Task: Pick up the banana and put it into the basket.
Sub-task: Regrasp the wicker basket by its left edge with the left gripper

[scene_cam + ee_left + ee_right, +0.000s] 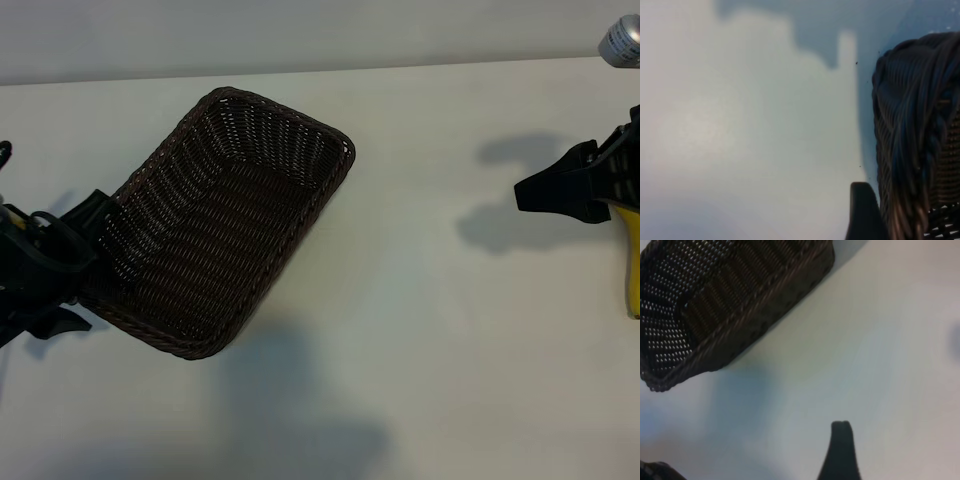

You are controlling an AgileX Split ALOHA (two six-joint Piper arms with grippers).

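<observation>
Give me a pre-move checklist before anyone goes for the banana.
1. Dark-brown woven wicker basket empty inside: ok.
2. Bright-yellow curved banana in view: not ok, only a strip shows at the exterior view's right edge, below the right gripper.
3. Right gripper holding nothing: ok.
4. Left gripper clear of basket: not ok, it sits at the basket's left rim.
5. White table between basket and banana unobstructed: ok.
</observation>
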